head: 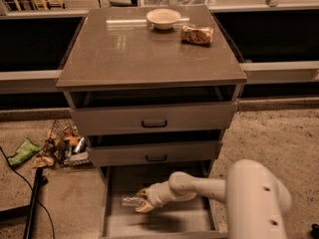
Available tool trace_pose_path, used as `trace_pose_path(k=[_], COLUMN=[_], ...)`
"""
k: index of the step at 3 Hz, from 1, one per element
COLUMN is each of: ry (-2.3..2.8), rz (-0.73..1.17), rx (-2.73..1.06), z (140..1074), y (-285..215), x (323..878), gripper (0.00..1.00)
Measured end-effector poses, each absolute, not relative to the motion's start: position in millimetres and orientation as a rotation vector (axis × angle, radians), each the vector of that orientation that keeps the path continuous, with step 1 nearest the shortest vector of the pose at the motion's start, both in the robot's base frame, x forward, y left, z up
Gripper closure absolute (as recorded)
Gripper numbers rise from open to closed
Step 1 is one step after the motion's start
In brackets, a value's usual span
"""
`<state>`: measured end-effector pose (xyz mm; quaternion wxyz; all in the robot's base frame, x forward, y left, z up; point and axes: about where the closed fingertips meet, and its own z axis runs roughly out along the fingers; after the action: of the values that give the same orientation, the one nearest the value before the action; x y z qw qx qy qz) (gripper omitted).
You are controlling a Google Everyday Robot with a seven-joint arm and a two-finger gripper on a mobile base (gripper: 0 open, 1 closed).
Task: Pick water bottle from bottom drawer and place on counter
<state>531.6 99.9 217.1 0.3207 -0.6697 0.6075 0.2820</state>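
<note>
The water bottle [129, 201], small and clear, lies crosswise in the left part of the open bottom drawer [192, 220]. My gripper [142, 203] reaches into that drawer from the right, and its tan fingers [145, 207] are closed around the bottle's right end. The bottle appears to be held slightly above the drawer floor. The white arm [199, 185] runs from my body at the lower right. The counter [134, 49] is the glossy grey-brown cabinet top above.
A white bowl [163, 18] and a tan snack packet [197, 34] sit at the back of the counter. The two upper drawers [149, 118] stand slightly open above the arm. Litter and a wire basket [62, 146] lie on the floor at left, with a black cable [35, 203].
</note>
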Motion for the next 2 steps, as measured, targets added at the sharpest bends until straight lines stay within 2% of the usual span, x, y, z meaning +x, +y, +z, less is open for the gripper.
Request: trace_pose_path(k=[1, 2], ry=[1.627, 1.620], rz=[0.718, 0.733], rx=[-1.730, -1.736], z=[226.9, 226.6], y=[74.3, 77.0], x=[516.4, 512.3], gripper=[1.00, 1.00])
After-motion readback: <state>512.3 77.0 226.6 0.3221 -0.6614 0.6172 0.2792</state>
